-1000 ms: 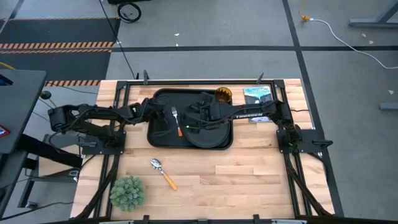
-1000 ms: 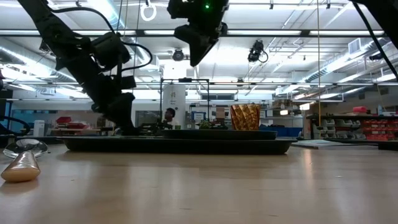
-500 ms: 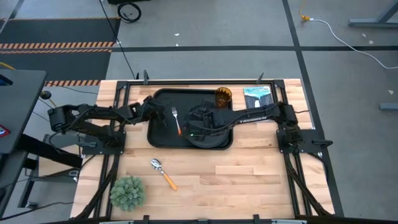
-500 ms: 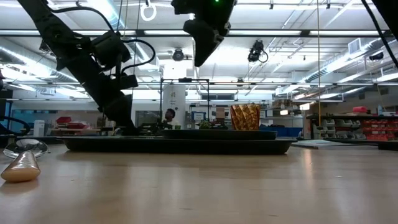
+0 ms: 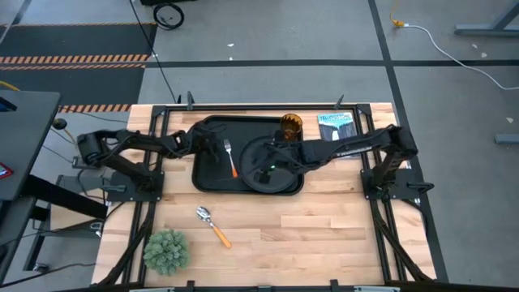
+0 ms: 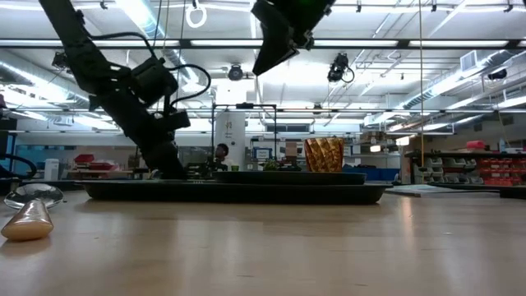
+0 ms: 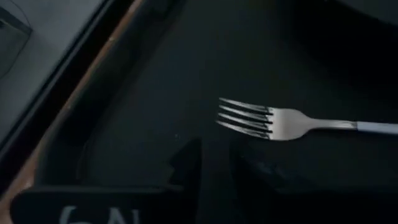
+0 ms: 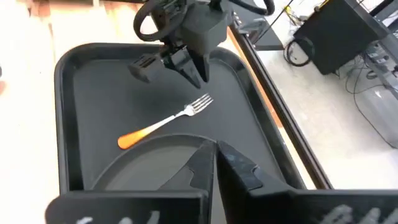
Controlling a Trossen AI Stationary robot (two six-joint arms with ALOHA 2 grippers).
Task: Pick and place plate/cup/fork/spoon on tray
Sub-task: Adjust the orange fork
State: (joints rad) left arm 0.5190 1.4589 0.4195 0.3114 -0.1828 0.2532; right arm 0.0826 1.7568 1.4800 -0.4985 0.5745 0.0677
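Observation:
The black tray (image 5: 209, 180) lies at the table's far middle. The round black plate (image 5: 280, 180) rests flat on the tray's right half. The amber cup (image 5: 292, 125) stands upright in the tray's far right corner. The fork (image 5: 231, 157) lies flat on the tray left of the plate, tines toward the far edge (image 7: 249, 118). The spoon (image 5: 212, 225) lies on the bare table near the tray. My left gripper (image 5: 208, 147) hangs low just left of the fork's tines, open by a narrow gap and empty. My right gripper (image 5: 259, 165) is shut and empty, high above the plate.
A green plant ball (image 5: 166, 251) sits at the table's near left. A printed packet (image 5: 335, 123) lies at the far right, beside the tray. Bare wood stretches along the near half of the table, right of the spoon.
My right gripper has risen and shifted slightly toward the table's near edge, and still hangs above the plate. The fork's orange handle still shows. The fork, plate and cup have stayed put.

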